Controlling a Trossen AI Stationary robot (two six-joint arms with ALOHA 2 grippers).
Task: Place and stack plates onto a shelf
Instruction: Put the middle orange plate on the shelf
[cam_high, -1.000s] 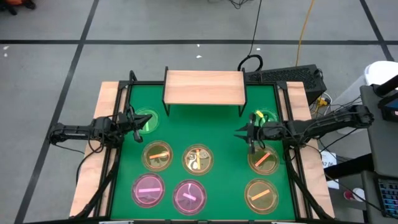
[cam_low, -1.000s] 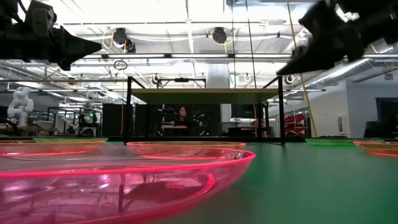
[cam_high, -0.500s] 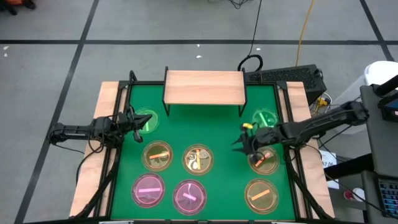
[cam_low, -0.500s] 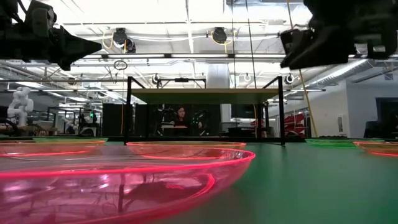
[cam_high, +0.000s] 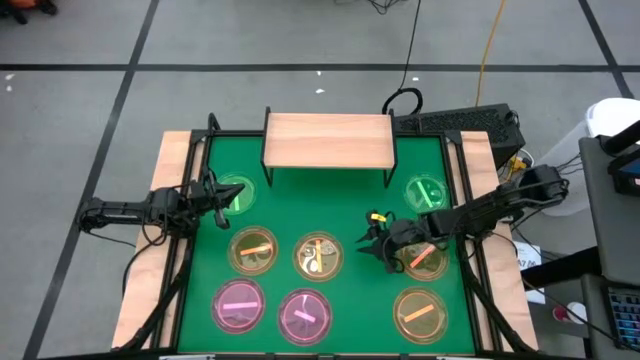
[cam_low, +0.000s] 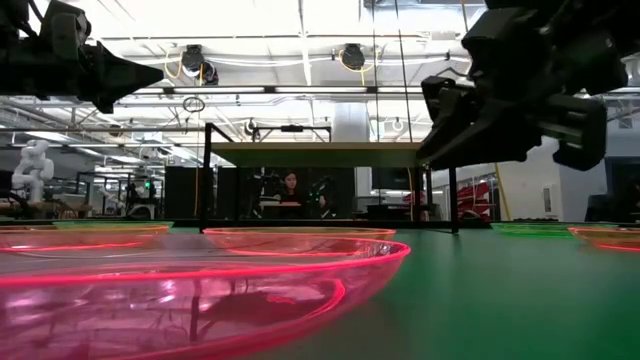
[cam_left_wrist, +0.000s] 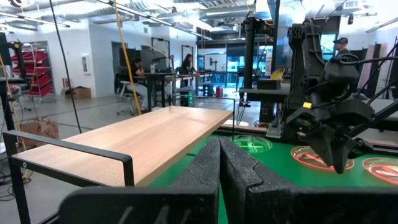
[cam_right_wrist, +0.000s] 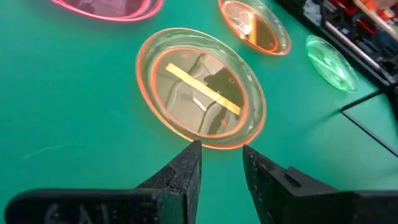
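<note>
While the left gripper (cam_high: 222, 190) is held closed near the table's left edge, the right gripper (cam_right_wrist: 219, 163) is positioned narrowly parted beside the round translucent amber-orange centre plate (cam_right_wrist: 200, 87)

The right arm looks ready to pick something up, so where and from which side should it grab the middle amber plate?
Pinch the middle amber plate's rim on the edge facing the open right gripper, coming from the table's right. It lies flat and shallow on the green mat, so probably only the raised rim offers a hold.
</note>
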